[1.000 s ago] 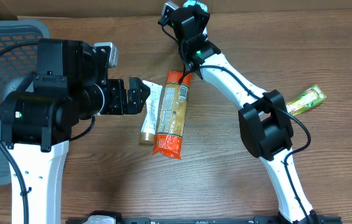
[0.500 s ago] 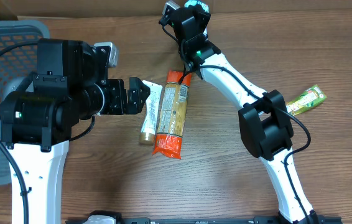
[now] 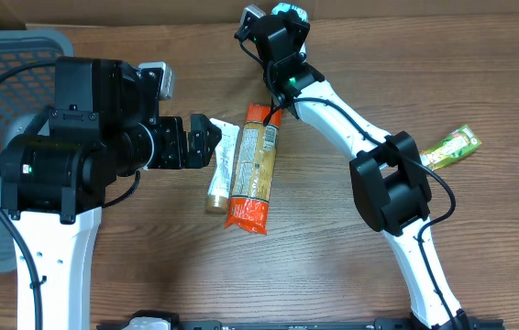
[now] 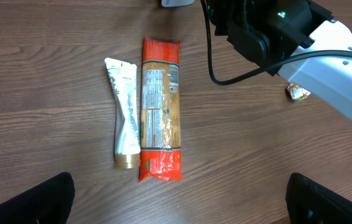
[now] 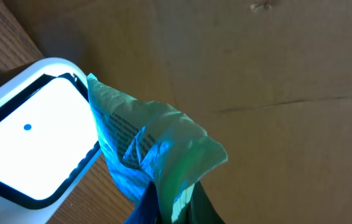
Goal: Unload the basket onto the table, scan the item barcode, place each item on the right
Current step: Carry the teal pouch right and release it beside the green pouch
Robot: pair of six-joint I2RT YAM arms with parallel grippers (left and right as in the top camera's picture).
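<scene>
A: Right wrist view first: what can you make out?

B: The right gripper is closed tight on a crumpled green packet. Its fingers are cut off at the bottom edge. The packet sits just beside the scanner's lit window. Its print is too blurred to read, and I can't find a barcode.

A: And the left gripper?

B: Its jaws are spread wide and hold nothing. It hangs over a white tube and an orange packet, which lie side by side.
</scene>
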